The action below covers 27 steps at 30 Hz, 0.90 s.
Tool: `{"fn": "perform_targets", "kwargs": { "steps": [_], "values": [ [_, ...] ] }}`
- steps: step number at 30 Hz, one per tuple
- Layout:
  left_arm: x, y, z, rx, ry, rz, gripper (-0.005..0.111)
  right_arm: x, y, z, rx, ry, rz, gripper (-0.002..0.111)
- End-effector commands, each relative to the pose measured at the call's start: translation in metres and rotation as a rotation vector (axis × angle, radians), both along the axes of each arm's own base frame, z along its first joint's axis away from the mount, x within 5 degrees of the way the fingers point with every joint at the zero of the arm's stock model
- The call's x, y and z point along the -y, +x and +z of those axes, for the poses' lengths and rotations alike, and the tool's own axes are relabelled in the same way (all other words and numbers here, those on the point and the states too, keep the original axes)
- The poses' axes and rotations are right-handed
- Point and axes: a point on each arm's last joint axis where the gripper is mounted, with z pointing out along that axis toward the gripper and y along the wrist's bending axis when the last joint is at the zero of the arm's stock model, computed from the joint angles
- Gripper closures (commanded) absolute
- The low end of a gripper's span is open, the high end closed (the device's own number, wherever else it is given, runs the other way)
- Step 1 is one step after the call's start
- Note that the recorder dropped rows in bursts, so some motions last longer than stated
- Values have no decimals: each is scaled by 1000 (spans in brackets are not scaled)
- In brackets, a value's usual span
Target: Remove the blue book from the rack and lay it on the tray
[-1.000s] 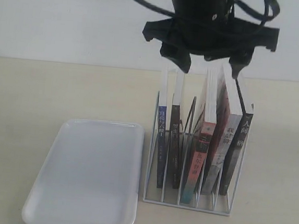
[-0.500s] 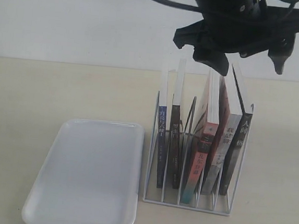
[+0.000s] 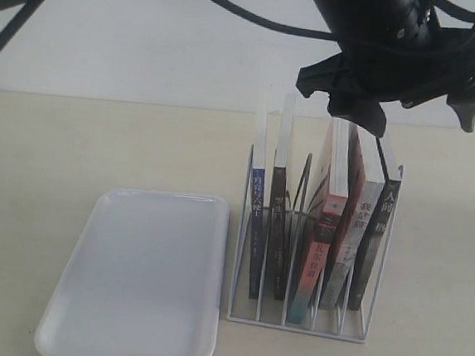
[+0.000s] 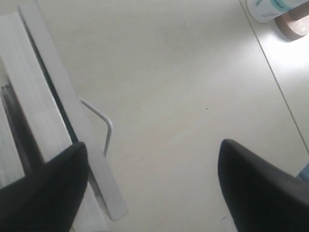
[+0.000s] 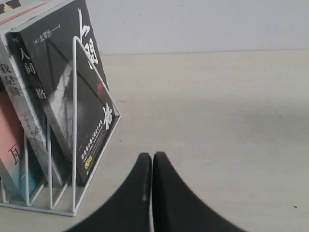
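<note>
Nearest: tray point(image 3: 133, 277) flat on the tabletop point(image 3: 57, 146), just beside the rack point(image 3: 295, 323); blue book point(image 3: 255, 230) stands upright in the rack's end slot next to the tray, spine forward. Right gripper point(image 5: 152, 159) is off the rack's other end, by the black book point(image 5: 82, 96), jaws closed tip to tip, holding nothing. Left gripper point(image 3: 416, 119) hangs above that same end of the rack, jaws spread wide and empty, one finger over the book tops, the other out past the rack.
</note>
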Motion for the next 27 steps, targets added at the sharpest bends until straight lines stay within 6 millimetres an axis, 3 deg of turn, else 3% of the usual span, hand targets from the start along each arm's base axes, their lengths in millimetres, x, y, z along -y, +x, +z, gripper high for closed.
{"fn": "perform_targets", "kwargs": {
  "steps": [1,27],
  "values": [
    [5,1,-6,-10,-3,-11,36,0,0,1,10,-1,-3,108],
    [12,4,-27,-44,23,-28,36,0,0,1,10,-1,-3,108]
  ]
}}
